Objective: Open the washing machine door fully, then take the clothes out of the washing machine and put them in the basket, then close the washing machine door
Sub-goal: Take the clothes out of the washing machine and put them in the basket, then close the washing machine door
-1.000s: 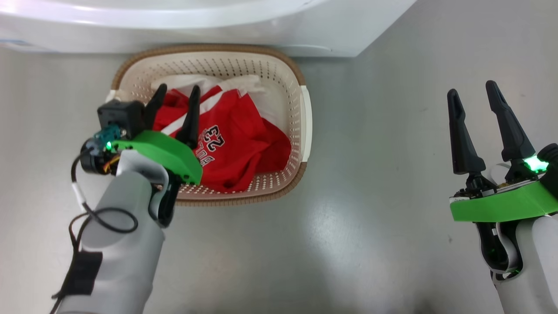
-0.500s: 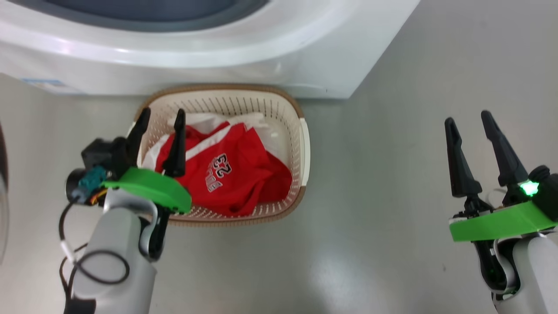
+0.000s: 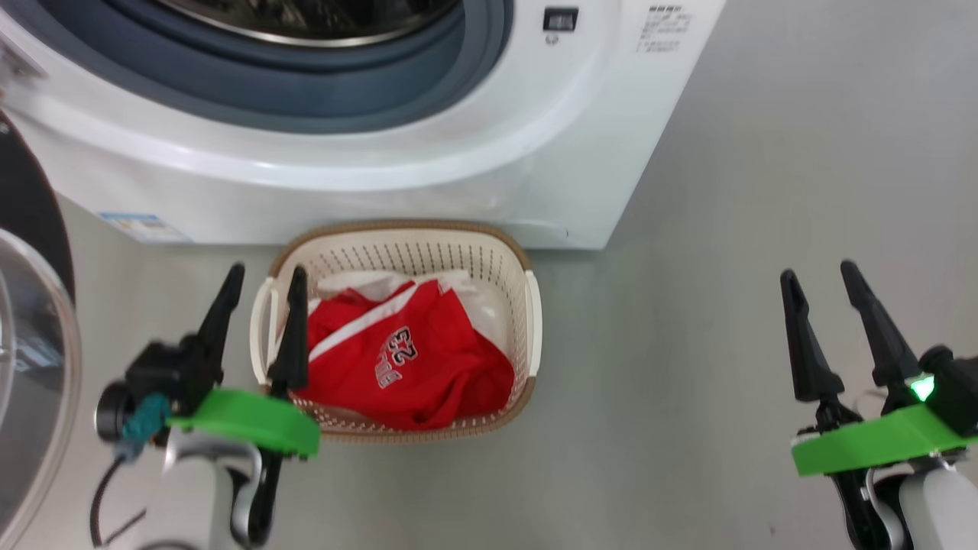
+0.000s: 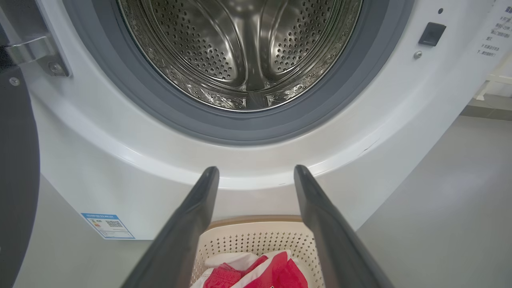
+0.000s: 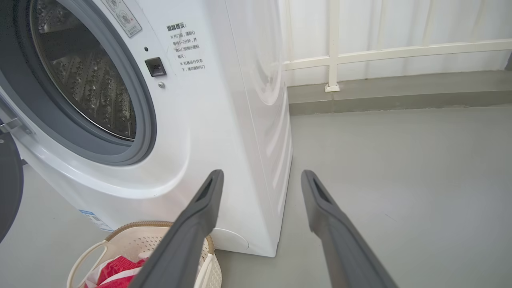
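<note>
One of the three steps looks done. In the head view, the clothes point(image 3: 405, 359) lie bunched in the basket point(image 3: 397, 228), which sits on the floor just in front of the washing machine point(image 3: 535, 153). The basket's long axis runs along the machine's front, and the jersey's "23" lies askew. The left claw point(image 3: 266, 275) hangs by the basket's left rim, fingers apart and empty. The right claw point(image 3: 817, 272), also apart and empty, is well off to the right. The washing machine door point(image 3: 27, 198) stands swung out at the left edge.

In the left wrist view, the drum point(image 4: 240, 48) shows bare steel, with no cloth in the part seen.

In the right wrist view, the machine's mouth gapes open, so closing the door is judged one of the two steps left.
</note>
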